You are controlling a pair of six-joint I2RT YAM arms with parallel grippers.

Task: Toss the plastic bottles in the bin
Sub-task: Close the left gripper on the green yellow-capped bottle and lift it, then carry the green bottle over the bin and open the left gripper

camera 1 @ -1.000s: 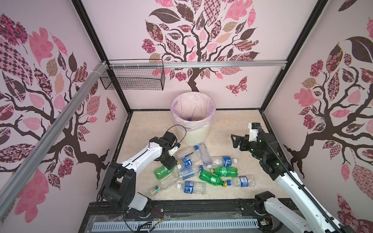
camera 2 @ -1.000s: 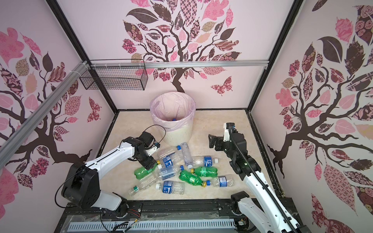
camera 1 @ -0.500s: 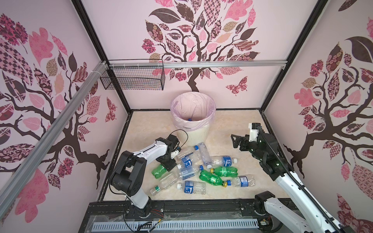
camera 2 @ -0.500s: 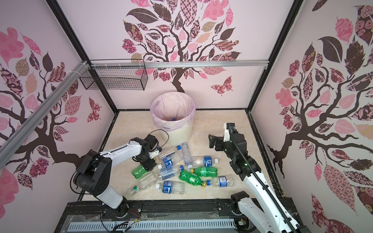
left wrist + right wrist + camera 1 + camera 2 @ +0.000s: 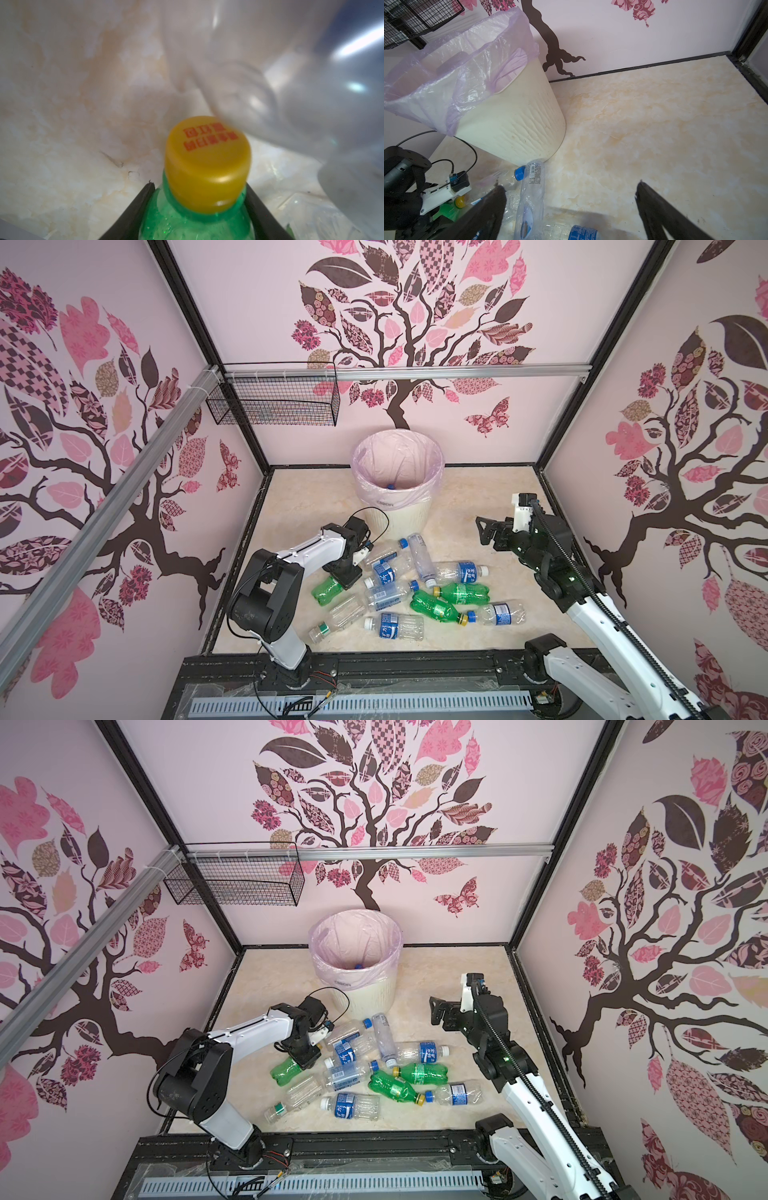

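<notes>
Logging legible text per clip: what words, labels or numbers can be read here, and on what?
"cison", roughly, faint: front of the bin.
Red characters on the yellow cap of the green bottle: blurred, unreadable.
White characters on the blue labels: too small.
Barcode label print: too small.

Robot lab cell dressed up as a home room, not a real house. Landmark: the bin (image 5: 397, 522). Walls round the bin are flat pink panels w/ tree decals (image 5: 399, 344), set in black frame posts (image 5: 198, 323). An aluminium rail (image 5: 457, 373) runs across behind and above the bin, w/ a wire basket (image 5: 274, 404) hung on it to the bin's left. The marble-look floor (image 5: 478, 497) under the bin is a small boxed-in sheet. In front of the bin, 2 white-and-black robot arms, left arm (image 5: 307, 549) and right arm (image 5: 598, 614), sit on a black base rail (image 5: 415, 668). A slotted cable duct (image 5: 361, 701) and loose wires lie beyond that.
</notes>
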